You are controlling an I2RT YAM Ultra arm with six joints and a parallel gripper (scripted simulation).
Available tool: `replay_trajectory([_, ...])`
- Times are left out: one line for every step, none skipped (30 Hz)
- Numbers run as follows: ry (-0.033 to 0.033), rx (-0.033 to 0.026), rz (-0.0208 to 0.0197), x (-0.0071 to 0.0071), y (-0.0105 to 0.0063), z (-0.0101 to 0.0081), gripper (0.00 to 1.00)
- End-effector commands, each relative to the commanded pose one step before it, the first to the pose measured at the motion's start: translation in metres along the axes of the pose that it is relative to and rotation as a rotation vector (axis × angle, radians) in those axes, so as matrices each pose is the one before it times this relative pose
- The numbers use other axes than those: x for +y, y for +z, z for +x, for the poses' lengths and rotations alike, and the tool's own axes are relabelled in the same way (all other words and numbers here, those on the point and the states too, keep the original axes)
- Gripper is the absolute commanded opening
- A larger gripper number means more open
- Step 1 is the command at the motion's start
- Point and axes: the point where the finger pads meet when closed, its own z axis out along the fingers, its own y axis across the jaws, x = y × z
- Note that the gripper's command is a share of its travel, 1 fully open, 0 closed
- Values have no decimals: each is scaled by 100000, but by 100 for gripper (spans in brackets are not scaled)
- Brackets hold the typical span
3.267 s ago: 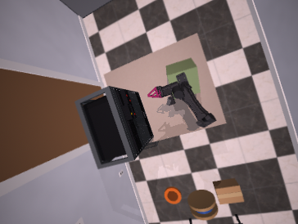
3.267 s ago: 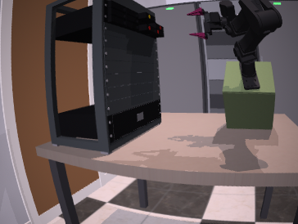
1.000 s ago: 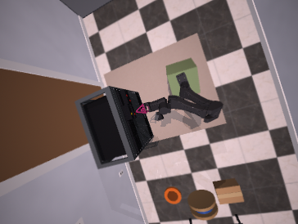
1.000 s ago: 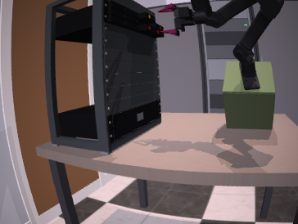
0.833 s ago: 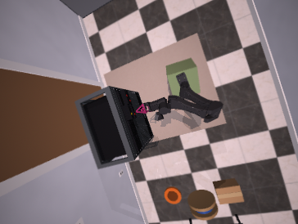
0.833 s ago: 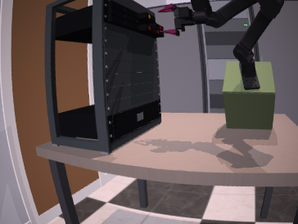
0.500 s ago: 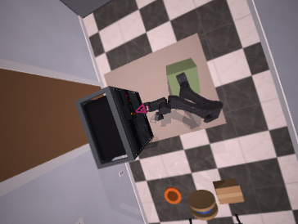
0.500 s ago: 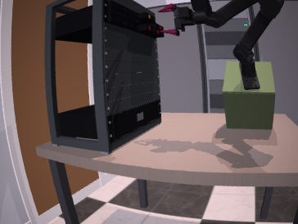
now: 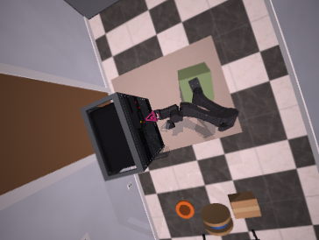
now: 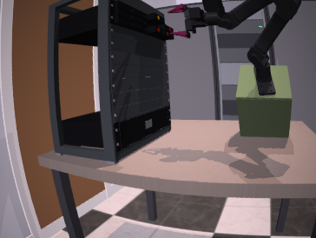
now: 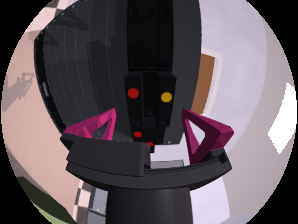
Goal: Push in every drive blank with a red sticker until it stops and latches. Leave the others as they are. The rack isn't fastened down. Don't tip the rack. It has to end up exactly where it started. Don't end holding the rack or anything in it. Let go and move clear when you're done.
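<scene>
Near the top of the rack, 3 drive blanks with red stickers protrude beside a yellow-stickered one. The gripper, fully open and empty, faces them. The rack stands on the table.

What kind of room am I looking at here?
Probably a workshop or small server room: an open equipment rack stands on a table beside a robot arm mounted on a green block, over a checkered tile floor.
</scene>
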Motion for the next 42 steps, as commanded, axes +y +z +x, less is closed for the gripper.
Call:
replay_trajectory([-300, 1314, 2565, -1078, 99, 19, 100])
replay_trajectory([0, 0, 0, 0, 0, 0, 100])
replay_trajectory([0, 0, 0, 0, 0, 0, 100])
replay_trajectory([0, 0, 0, 0, 0, 0, 100])
replay_trajectory([0, 0, 0, 0, 0, 0, 100])
replay_trajectory([0, 0, 0, 0, 0, 0, 100])
replay_trajectory([0, 0, 0, 0, 0, 0, 100])
replay_trajectory([0, 0, 0, 0, 0, 0, 100])
replay_trajectory([0, 0, 0, 0, 0, 0, 100])
replay_trajectory([0, 0, 0, 0, 0, 0, 100])
replay_trajectory([0, 0, 0, 0, 0, 0, 100])
replay_trajectory([0, 0, 0, 0, 0, 0, 100])
replay_trajectory([0, 0, 0, 0, 0, 0, 100])
replay_trajectory([0, 0, 0, 0, 0, 0, 100])
replay_trajectory([0, 0, 0, 0, 0, 0, 100])
replay_trajectory([0, 0, 0, 0, 0, 0, 100])
replay_trajectory([0, 0, 0, 0, 0, 0, 100])
replay_trajectory([0, 0, 0, 0, 0, 0, 100])
replay_trajectory([0, 0, 0, 0, 0, 0, 100])
replay_trajectory([0, 0, 0, 0, 0, 0, 100])
replay_trajectory([6, 31, 2, 5, 1, 18, 100])
replay_trajectory([42, 212, 12, 32, 3, 120, 100])
replay_trajectory([117, 464, -26, 103, 14, 281, 100])
replay_trajectory([219, 260, -353, 300, 53, 310, 100])
replay_trajectory([487, 576, -834, 463, -116, 370, 100])
replay_trajectory([552, -291, -1533, 595, -124, 257, 100])
replay_trajectory([120, -23, -8, 16, -20, 180, 100])
replay_trajectory([153, -5, 9, 16, -23, 234, 100])
replay_trajectory([49, -6, 11, 20, -30, 285, 100])
replay_trajectory([32, -8, 13, 24, -35, 340, 100])
replay_trajectory([37, -9, 16, 27, -40, 396, 100])
replay_trajectory([42, -11, 18, 31, -46, 453, 100])
replay_trajectory([44, -12, 20, 34, -50, 493, 100])
replay_trajectory([45, -13, 22, 35, -52, 515, 100])
replay_trajectory([0, 0, 0, 0, 0, 0, 100])
replay_trajectory([0, 0, 0, 0, 0, 0, 100])
replay_trajectory([-1284, -1307, 1731, -943, 236, 13, 100])
replay_trajectory([1372, 1280, -1685, 1024, -375, 1036, 100])
replay_trajectory([43, -14, 23, 37, -54, 543, 100])
replay_trajectory([42, -15, 24, 36, -53, 544, 100])
replay_trajectory([40, -15, 24, 36, -53, 544, 100])
replay_trajectory([38, -15, 24, 36, -52, 540, 100])
